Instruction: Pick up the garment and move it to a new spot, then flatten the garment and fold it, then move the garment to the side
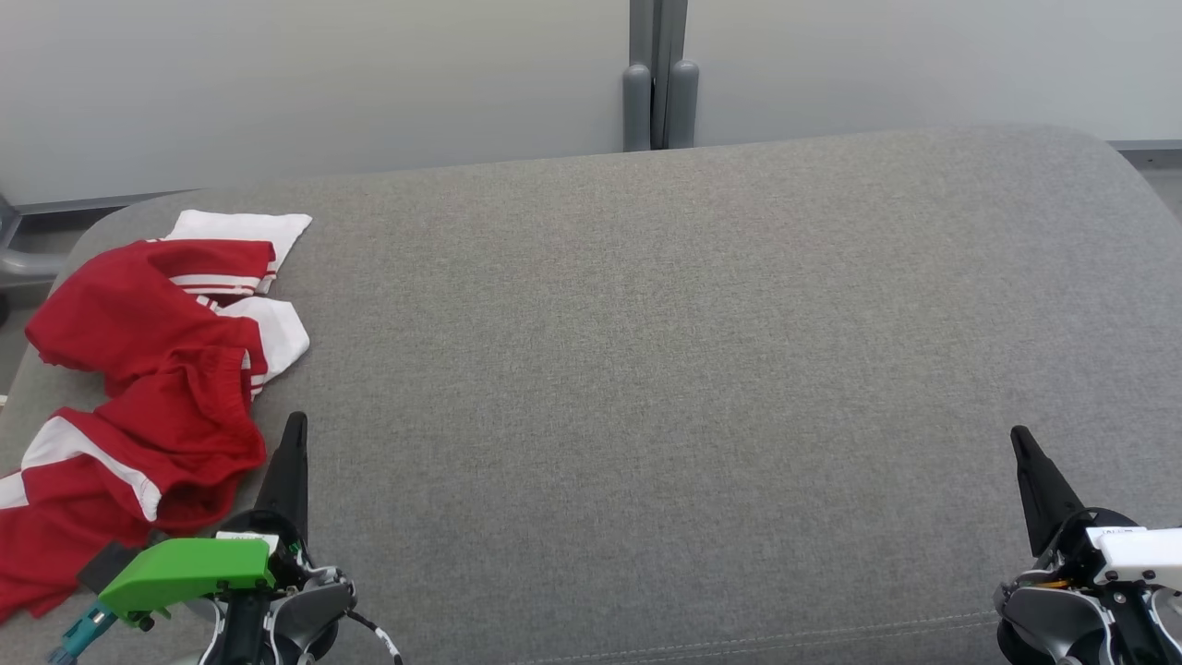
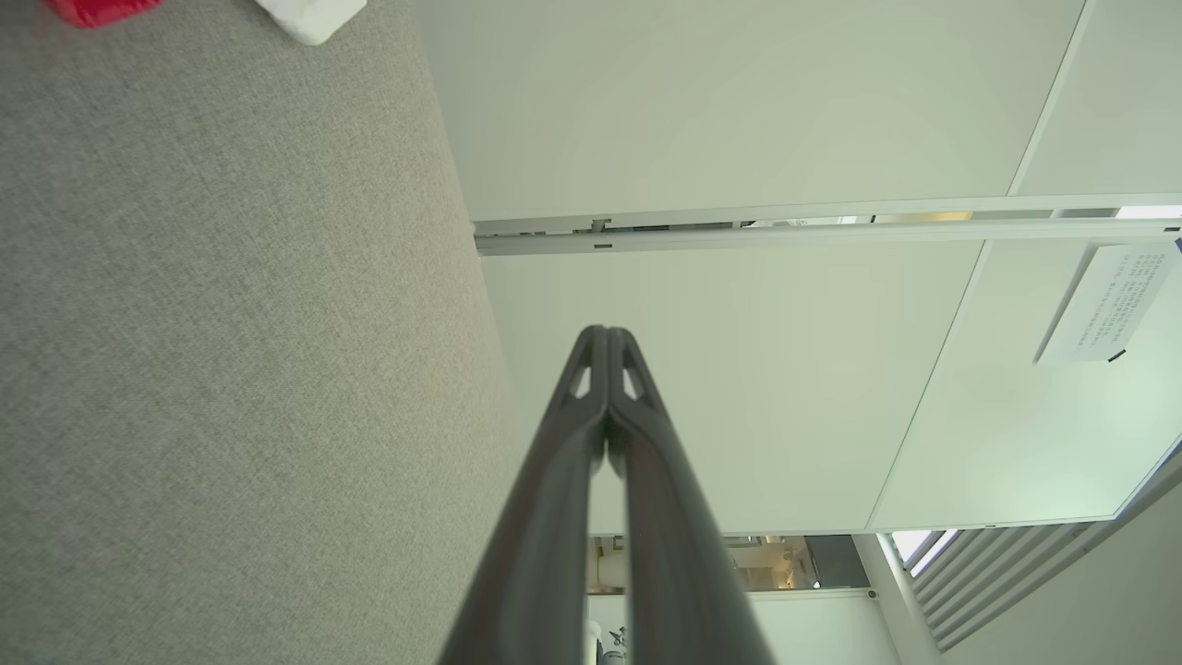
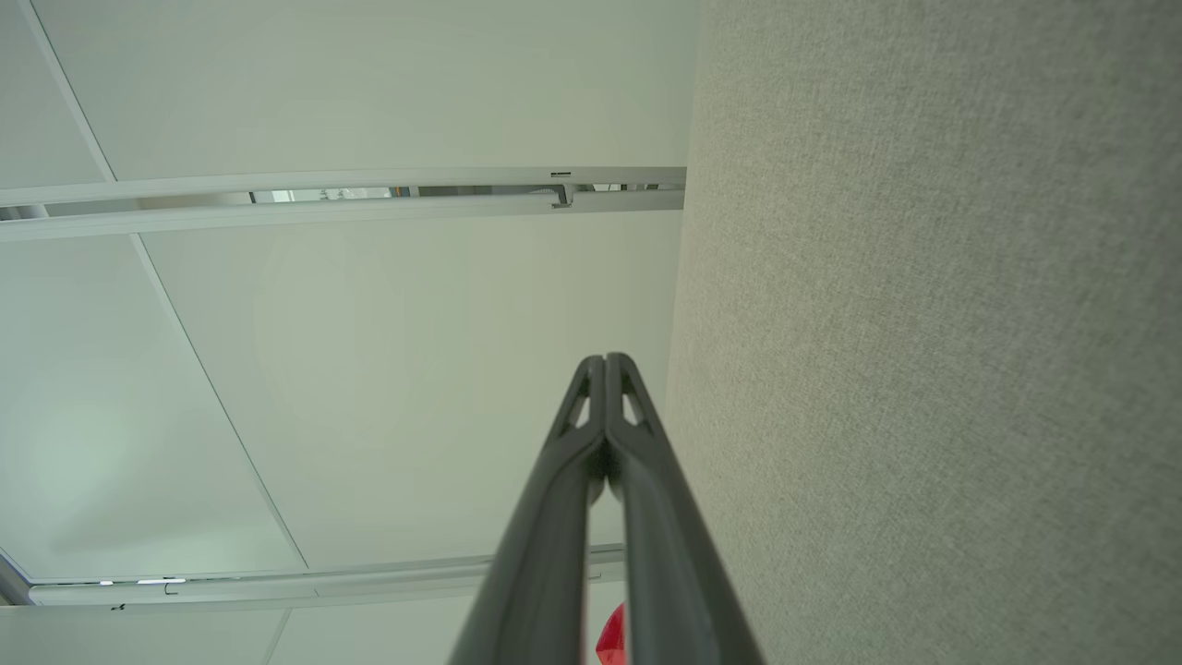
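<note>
The garment [image 1: 148, 388] is red with white stripes and panels, and it lies crumpled at the left end of the grey cushioned surface [image 1: 665, 369]. My left gripper [image 1: 294, 427] stands just right of the garment's lower part, fingers shut and pointing up the head view, holding nothing. A corner of the garment [image 2: 305, 17] peeks in at the top of the left wrist view, where the left gripper [image 2: 607, 334] is shut. My right gripper [image 1: 1019, 436] is far off at the lower right, shut and empty. In the right wrist view the right gripper [image 3: 605, 362] is shut too.
Pale wall panels [image 1: 314, 83] rise behind the surface, with a grey post [image 1: 659, 83] at the seam. The surface's rounded back edge runs across the top. A grey metal frame part [image 1: 18, 263] sits beyond the left end.
</note>
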{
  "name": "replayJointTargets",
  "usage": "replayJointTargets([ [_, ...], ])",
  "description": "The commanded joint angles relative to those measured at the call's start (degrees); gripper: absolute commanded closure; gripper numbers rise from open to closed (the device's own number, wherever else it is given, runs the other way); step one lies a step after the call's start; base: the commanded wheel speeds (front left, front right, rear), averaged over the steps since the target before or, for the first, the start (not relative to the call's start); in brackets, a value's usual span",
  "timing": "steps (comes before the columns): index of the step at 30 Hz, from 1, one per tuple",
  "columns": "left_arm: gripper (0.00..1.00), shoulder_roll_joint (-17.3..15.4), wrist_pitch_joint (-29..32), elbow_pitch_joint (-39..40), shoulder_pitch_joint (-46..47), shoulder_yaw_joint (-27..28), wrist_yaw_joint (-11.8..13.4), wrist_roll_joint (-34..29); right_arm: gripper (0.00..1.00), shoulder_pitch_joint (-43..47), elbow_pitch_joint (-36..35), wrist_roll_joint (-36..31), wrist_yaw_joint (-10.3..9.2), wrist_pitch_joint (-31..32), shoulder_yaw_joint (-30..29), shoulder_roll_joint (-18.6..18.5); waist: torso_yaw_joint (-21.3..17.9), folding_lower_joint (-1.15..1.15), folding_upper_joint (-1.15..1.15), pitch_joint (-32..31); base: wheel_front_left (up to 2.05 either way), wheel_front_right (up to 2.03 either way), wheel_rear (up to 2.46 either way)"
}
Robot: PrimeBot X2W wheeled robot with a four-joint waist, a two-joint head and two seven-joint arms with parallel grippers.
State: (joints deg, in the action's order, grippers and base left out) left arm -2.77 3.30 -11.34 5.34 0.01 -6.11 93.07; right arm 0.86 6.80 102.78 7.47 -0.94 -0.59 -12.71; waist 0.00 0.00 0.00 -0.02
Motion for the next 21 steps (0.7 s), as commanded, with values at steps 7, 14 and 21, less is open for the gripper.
replayJointTargets([
  [7,1.00,-0.03,0.09,0.22,-0.54,0.19,-0.40,0.06,1.00,0.43,-0.23,0.66,0.05,-0.26,0.12,-0.20,0.00,0.00,0.00,0.00,0.00,0.00,0.00],
  [14,1.00,-0.03,0.09,0.22,-0.54,0.19,-0.40,0.06,1.00,0.43,-0.24,0.72,0.05,-0.27,0.16,-0.23,0.00,0.00,0.00,0.00,0.00,0.00,0.00],
  [21,1.00,-0.03,0.09,0.22,-0.54,0.19,-0.40,0.06,1.00,0.44,-0.25,0.73,0.05,-0.30,0.21,-0.27,0.00,0.00,0.00,0.00,0.00,0.00,0.00],
])
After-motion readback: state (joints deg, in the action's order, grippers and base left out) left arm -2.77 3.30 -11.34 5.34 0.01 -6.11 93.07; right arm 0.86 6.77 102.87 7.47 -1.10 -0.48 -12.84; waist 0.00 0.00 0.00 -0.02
